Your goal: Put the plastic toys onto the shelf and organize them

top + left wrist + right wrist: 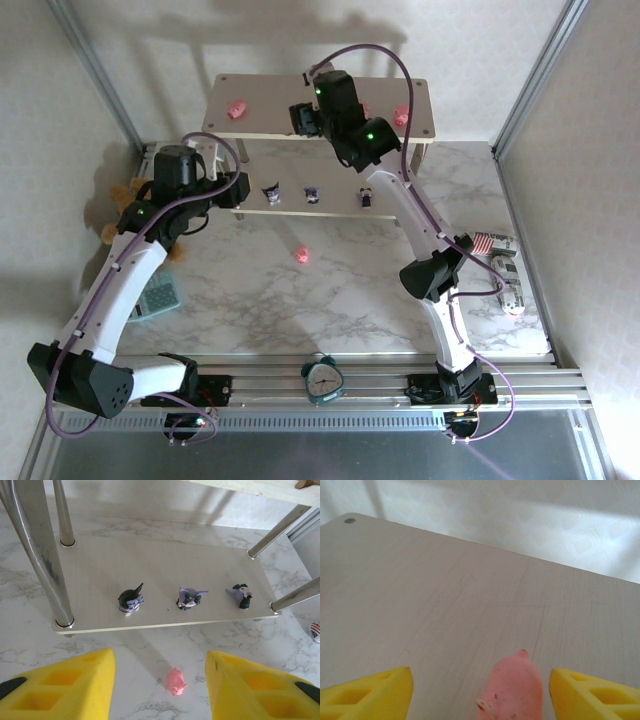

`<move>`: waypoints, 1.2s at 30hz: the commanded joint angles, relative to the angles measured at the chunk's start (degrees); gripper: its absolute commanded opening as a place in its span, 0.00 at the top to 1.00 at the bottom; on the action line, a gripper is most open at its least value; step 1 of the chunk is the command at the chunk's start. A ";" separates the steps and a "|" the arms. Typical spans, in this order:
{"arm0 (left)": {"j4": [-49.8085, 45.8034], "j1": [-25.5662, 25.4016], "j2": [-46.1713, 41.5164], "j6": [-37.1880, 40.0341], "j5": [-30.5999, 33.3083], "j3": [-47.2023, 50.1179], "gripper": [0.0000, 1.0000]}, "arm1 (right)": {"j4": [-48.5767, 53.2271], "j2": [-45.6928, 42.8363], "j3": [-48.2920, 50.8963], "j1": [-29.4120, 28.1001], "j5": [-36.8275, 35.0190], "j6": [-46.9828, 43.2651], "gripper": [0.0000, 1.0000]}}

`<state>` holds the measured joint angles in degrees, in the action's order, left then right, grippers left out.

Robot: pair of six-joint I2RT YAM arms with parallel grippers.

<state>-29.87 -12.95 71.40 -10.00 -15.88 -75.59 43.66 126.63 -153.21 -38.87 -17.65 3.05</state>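
Marble tabletop [135, 682] carries one pink pig [176, 681] between the left gripper's [160, 672] half-open, empty jaws, three dark figurines [187, 599] line the shelf's [270, 112] lower board [165, 565] at 12 o'clock, and beyond, the right gripper [481, 696] stands open around a second pig [516, 687] on the top board [445, 590], not gripping it.

A teal alarm clock [323, 379] stands at the desk's [260, 305] near edge, with a brown teddy bear [114, 206] and a calculator [159, 297] by its left edge.

We see a white marble-patterned tabletop [250, 310] enclosed by pale patterned wall panels [480, 50] and aluminium corner posts [95, 65]. Soft light leaves blurred shadows on the back panel. A slotted aluminium rail [380, 378] borders the near edge.
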 commanded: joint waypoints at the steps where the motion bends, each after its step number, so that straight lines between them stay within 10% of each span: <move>1: -0.15 0.51 -1.39 1.12 -0.37 1.17 0.49 | -4.46 -3.67 -0.78 0.32 3.09 0.26 0.25; 13: 3.14 -0.79 -7.45 -2.68 -1.69 15.22 0.47 | -14.43 -17.95 8.32 0.34 -1.00 -2.39 0.21; 27: 13.96 -15.74 -3.93 -11.18 6.27 29.49 0.48 | -3.20 -56.38 55.91 0.28 -14.62 8.29 0.21; 36: 17.94 -21.18 6.21 -13.06 10.42 28.38 0.48 | 5.09 -63.64 68.71 0.22 -11.87 15.39 0.20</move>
<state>-14.41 -32.82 75.50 -21.52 -8.84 -46.39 45.74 64.31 -86.54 -38.85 -30.15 14.70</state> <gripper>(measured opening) 0.522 0.795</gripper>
